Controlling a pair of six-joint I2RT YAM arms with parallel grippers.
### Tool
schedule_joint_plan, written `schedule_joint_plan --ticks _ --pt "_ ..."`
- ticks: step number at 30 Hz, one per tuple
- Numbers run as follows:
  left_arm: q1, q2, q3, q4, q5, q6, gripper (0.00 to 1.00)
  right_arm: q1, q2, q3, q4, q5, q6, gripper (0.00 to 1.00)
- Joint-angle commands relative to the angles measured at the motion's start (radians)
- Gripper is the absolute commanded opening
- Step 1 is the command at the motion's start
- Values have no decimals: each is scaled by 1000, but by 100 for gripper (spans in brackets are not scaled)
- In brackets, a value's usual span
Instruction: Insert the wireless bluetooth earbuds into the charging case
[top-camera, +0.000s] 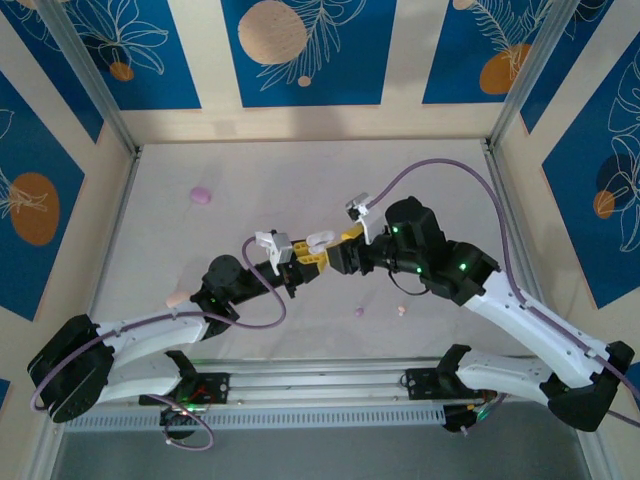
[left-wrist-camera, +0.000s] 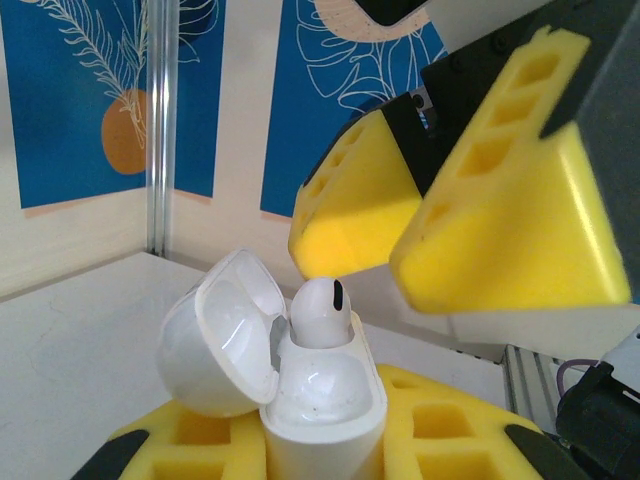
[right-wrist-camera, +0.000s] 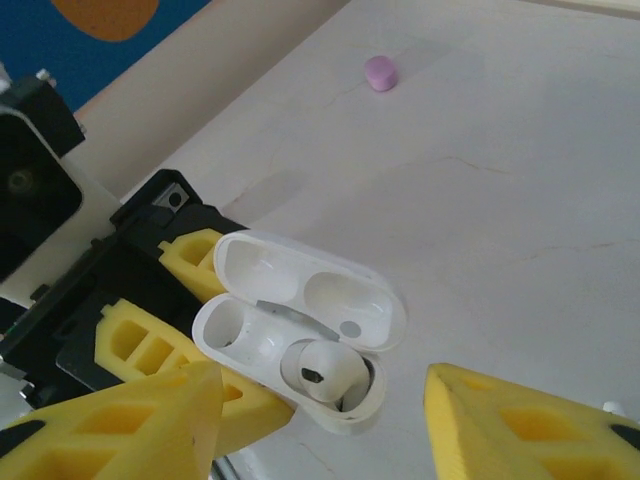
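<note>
My left gripper (left-wrist-camera: 320, 455) is shut on a white charging case (left-wrist-camera: 325, 400) and holds it upright with the lid (left-wrist-camera: 215, 340) swung open. One white earbud (right-wrist-camera: 325, 368) sits in one socket and stands slightly proud; the other socket (right-wrist-camera: 225, 325) is bare. My right gripper (right-wrist-camera: 320, 430) is open just above the case, a yellow finger (right-wrist-camera: 130, 420) on each side, touching nothing. From above, the left gripper (top-camera: 303, 256) and right gripper (top-camera: 338, 245) meet at the table's middle. Two tiny buds, a purple one (top-camera: 359, 312) and a pale one (top-camera: 401, 311), lie on the table.
A purple rounded piece (top-camera: 200, 195) lies at the far left of the white table (top-camera: 300, 190), also seen from the right wrist as a purple rounded piece (right-wrist-camera: 380, 72). A peach piece (top-camera: 177, 298) lies by the left arm. Metal frame posts and patterned walls ring the table.
</note>
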Motion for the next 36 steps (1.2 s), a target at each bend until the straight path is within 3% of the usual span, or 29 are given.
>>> schedule_joint_plan --ticks 1,13,25,36 --pt "-12 -5 30 48 7 17 18 -23 -20 41 0 -46 73 58" --pt "-13 -9 28 47 11 20 18 -73 -12 34 -29 -51 120 50" --pt "-14 -11 34 49 20 20 18 -83 53 52 -77 -82 121 50" --pt "-14 -30 21 16 -4 47 18 -150 -30 45 -47 -35 190 51"
